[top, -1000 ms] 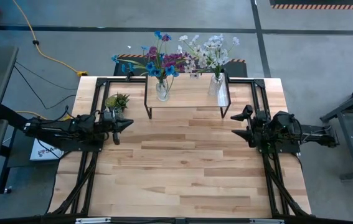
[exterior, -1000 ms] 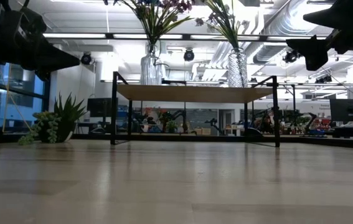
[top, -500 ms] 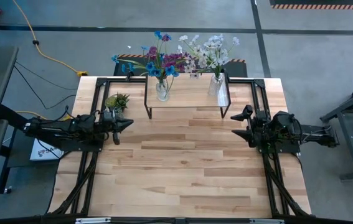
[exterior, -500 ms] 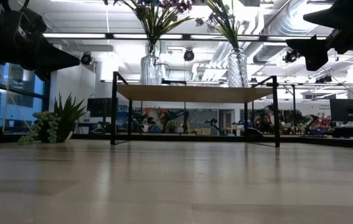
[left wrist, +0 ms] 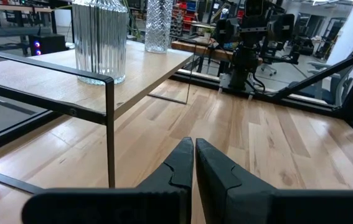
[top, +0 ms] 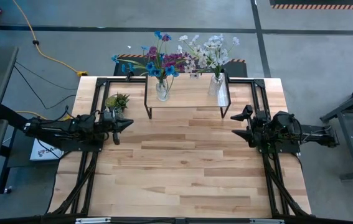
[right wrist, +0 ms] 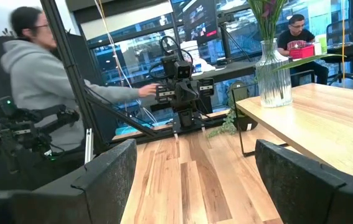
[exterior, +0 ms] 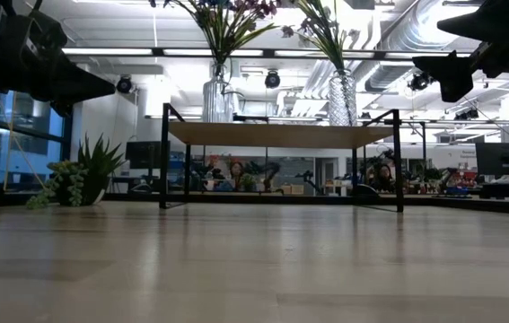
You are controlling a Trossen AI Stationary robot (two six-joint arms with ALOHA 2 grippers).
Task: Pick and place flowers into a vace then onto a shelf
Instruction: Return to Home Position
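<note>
Flowers (top: 157, 59) of blue and purple stood in a ribbed glass vase (top: 162, 90) at the left end of the shelf (top: 188, 99). A white and pale pink bunch (top: 210, 48) stood in a second glass vase (top: 216, 86) close to the shelf's right edge. The shelf itself sat at the middle of the back edge of the desk (top: 182, 174). The placing looked finished, and only the return of the arms seemed to remain.

The left tool (top: 128, 124) hung near the left edge of the desk, its fingers pressed together and holding nothing. It was just beside the small potted plant (top: 117, 101) and near the shelf's left front leg. The right tool (top: 239, 122) hung near the right edge, its fingers wide apart and empty, with one finger pointing toward the shelf's right front leg.

The main danger seemed to be a swing toward the back edge. A tool could hit a shelf leg, and the tall vases might tip, the right one first because it stood so near the edge. The left arm could also push over the plant. Toward the front edge the desk gave wide open room, so pulling back that way looked safer. A person (right wrist: 36, 68) was beyond the left edge of the desk.
</note>
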